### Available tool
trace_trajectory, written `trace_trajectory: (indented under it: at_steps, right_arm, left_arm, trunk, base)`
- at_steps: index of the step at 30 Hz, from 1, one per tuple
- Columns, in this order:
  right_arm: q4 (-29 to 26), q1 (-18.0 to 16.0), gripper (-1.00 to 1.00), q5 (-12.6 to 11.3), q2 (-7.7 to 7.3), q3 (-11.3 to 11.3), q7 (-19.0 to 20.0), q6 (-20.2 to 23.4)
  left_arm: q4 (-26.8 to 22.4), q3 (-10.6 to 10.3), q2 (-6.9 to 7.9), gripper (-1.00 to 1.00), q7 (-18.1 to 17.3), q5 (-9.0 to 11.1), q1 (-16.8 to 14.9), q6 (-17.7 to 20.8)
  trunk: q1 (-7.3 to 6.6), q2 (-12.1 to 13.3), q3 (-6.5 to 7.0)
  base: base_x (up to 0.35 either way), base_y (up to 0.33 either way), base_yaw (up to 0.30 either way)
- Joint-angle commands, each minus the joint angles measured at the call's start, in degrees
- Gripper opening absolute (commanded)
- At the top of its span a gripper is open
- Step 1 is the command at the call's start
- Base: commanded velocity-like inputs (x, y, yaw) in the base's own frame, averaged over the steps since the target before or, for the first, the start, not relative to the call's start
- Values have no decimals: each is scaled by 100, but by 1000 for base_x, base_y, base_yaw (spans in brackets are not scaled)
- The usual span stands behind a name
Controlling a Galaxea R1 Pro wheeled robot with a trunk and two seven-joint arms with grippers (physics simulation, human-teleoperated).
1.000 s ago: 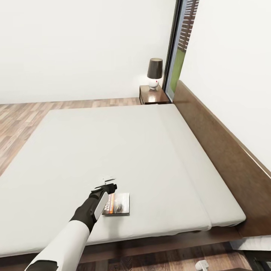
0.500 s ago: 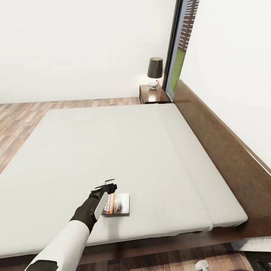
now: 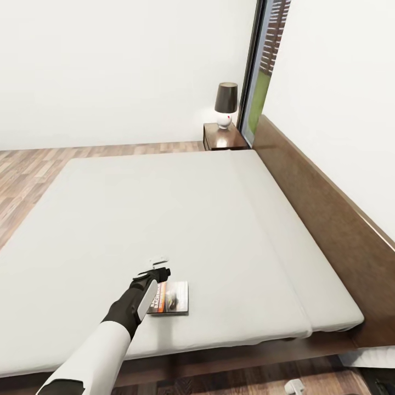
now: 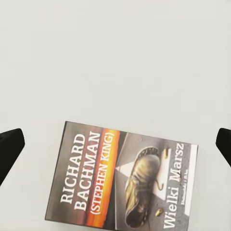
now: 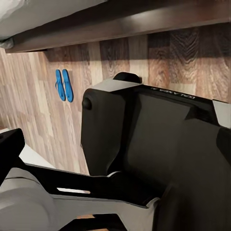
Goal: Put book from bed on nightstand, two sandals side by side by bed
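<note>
Paperback book [image 3: 170, 298] flat on the off-white mattress of the bed [image 3: 181, 219], cover up, near the long edge closest to me. Left gripper [image 3: 159, 270] poised over the mattress just beyond the book's orange-band end; from the head view, contact with the cover cannot be judged. In the left wrist view, book [image 4: 122, 180] centred between the two dark fingertips [image 4: 9, 149], jaws spread wide, nothing held, bare mattress on all sides. Lettering "RICHARD BACHMAN" legible.

Far nightstand [image 3: 223, 138] at the headboard [image 3: 323, 219] corner, well apart from the book, carrying a dark-shaded lamp [image 3: 225, 106]; tall window [image 3: 263, 66] just beside it.

Right wrist view: two blue sandals [image 5: 63, 85] side by side on the plank floor [image 5: 43, 110] near the bed frame, robot base [image 5: 149, 144] in the foreground. Right gripper state: cannot tell.
</note>
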Motion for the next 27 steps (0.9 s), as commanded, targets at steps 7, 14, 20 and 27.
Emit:
trace_trajectory:
  at_steps: [7, 14, 20, 27]
  right_arm:
    - [-11, -1, 100, 50, 1, -51, 27, 50]
    - [-11, -1, 100, 50, 1, -51, 19, 50]
    - [-11, -1, 100, 50, 1, -51, 11, 53]
    - [-11, -1, 100, 50, 1, -51, 10, 52]
  left_arm:
    - [-10, 0, -3, 100, 29, 56, -4, 22]
    - [-11, 0, -3, 100, 29, 56, -3, 22]
    - [-11, 0, -3, 100, 29, 61, -4, 22]
    - [-10, 0, -3, 100, 29, 59, -3, 22]
  trunk:
    - [155, -287, -131]
    - [309, -567, -257]
    - [441, -808, -365]
    - [594, -1089, -491]
  base:
    - [0, 0, 0]
    - [0, 0, 0]
    - [0, 0, 0]
    - [0, 0, 0]
